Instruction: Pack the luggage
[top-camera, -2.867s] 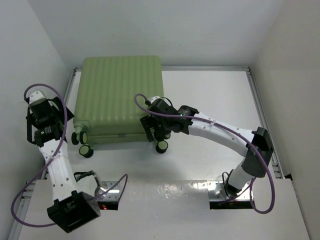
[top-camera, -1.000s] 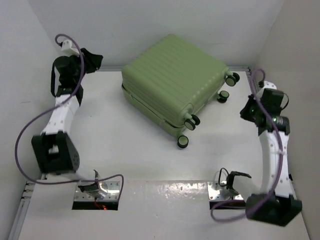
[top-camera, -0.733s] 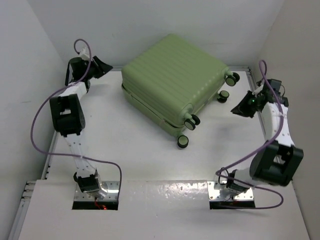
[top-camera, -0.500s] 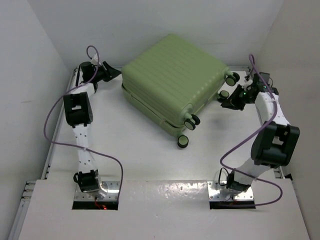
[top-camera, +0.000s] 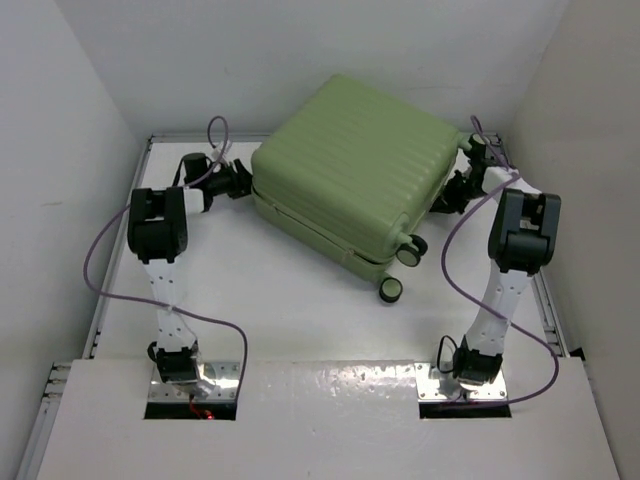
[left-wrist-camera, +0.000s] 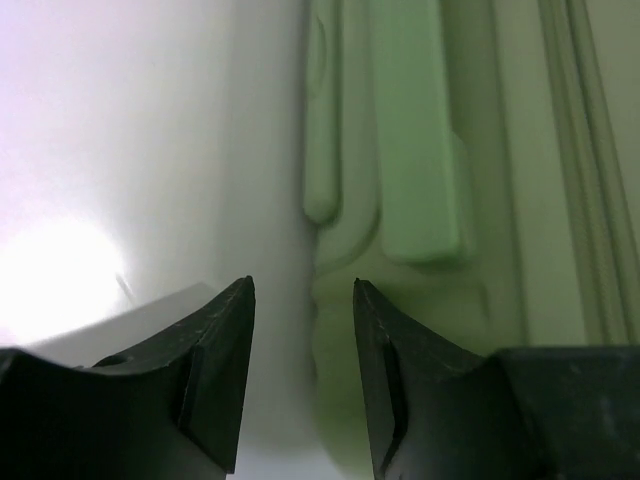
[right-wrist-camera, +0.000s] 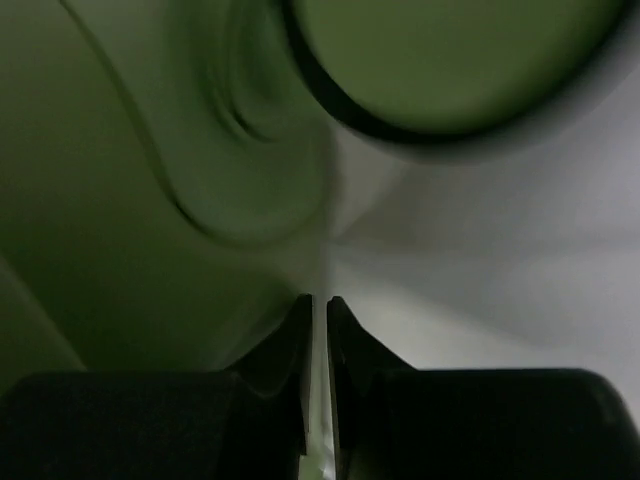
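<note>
The luggage (top-camera: 350, 170), a pale-green ribbed suitcase, lies flat and closed at the back of the table, turned at an angle. Two of its black caster wheels (top-camera: 391, 290) point toward me. My left gripper (top-camera: 240, 181) is at its left side; in the left wrist view the left gripper (left-wrist-camera: 303, 290) is open and empty, with the luggage's side wall (left-wrist-camera: 420, 150) and a moulded recess just ahead. My right gripper (top-camera: 456, 190) is pressed close to the suitcase's right side. From the right wrist, the right gripper (right-wrist-camera: 318, 300) is shut, beside a wheel (right-wrist-camera: 450, 50).
White walls enclose the table (top-camera: 300, 320) at the back, left and right. Metal rails (top-camera: 118, 260) run along its left and right edges. Both arms stretch from their bases (top-camera: 180, 370) at the near edge up along the sides.
Both arms have swung in from the walls to the suitcase's two sides. The luggage has shifted to the right and a little toward me.
</note>
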